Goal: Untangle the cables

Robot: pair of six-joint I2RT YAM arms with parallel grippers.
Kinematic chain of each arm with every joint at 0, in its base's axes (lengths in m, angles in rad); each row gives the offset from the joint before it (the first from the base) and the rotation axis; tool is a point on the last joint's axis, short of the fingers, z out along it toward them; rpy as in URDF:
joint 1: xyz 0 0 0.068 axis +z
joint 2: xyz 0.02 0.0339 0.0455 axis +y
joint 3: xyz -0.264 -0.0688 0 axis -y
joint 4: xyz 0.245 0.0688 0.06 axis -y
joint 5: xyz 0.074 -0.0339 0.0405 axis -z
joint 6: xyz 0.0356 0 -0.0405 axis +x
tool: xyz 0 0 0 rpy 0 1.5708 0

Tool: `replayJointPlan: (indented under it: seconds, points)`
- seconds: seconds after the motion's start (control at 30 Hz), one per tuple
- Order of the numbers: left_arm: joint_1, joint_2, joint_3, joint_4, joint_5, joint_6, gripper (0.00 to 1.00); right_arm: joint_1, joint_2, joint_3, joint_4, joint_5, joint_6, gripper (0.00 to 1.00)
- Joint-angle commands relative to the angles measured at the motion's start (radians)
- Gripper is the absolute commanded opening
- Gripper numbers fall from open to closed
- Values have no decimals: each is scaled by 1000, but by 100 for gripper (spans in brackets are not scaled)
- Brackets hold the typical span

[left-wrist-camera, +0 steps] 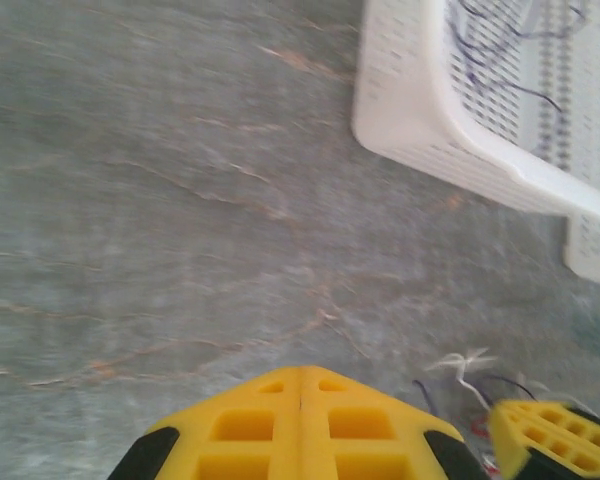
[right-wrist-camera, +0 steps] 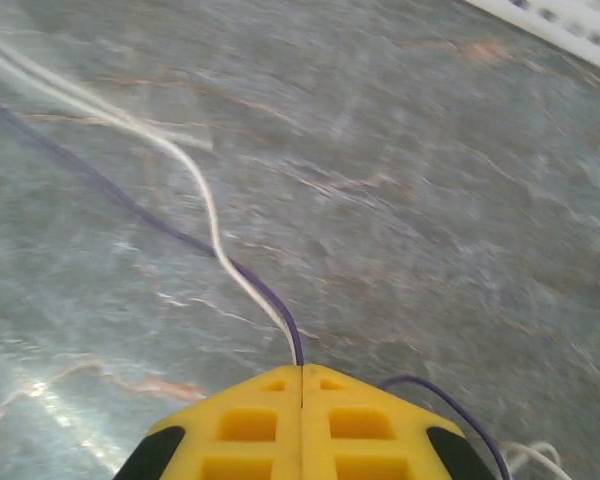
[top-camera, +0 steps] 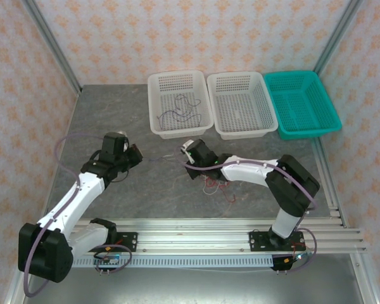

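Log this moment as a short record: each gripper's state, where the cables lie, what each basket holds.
left gripper: shut; a purple cable runs from its fingertips toward the right gripper
right gripper: shut on white and purple cables, which run away across the table
loose cables: tangled on the table under the right arm
left white basket: one dark cable inside
middle white basket: no cable seen
teal basket: no cable seen
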State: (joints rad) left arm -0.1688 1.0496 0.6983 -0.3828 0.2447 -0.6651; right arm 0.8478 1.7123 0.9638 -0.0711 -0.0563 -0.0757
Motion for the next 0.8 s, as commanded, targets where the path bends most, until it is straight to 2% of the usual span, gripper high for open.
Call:
replayJointPlan:
  seconds: [0.0, 0.23, 0.37, 0.53, 0.67, 0.73, 0.77]
  points:
    - [51, -4, 9, -118, -119, -25, 0, -33, -51, -83, -51, 108, 159, 0]
    - [133, 18, -8, -160, -166, -1, 0, -151, -206, -263, -75, 156, 366, 0]
    - [148, 33, -8, -182, -243, 23, 0, -185, -283, -299, -158, 275, 432, 0]
    - [211, 39, -13, -194, -269, 34, 0, -280, -354, -336, -232, 384, 533, 0]
    - [296, 20, -25, -233, -319, 37, 0, -392, -451, -403, -226, 386, 601, 0]
    - [318, 1, -48, -203, -271, 47, 0, -407, -494, -427, -183, 342, 556, 0]
    - [316, -8, -69, -152, -193, 69, 0, -407, -512, -438, -140, 271, 518, 0]
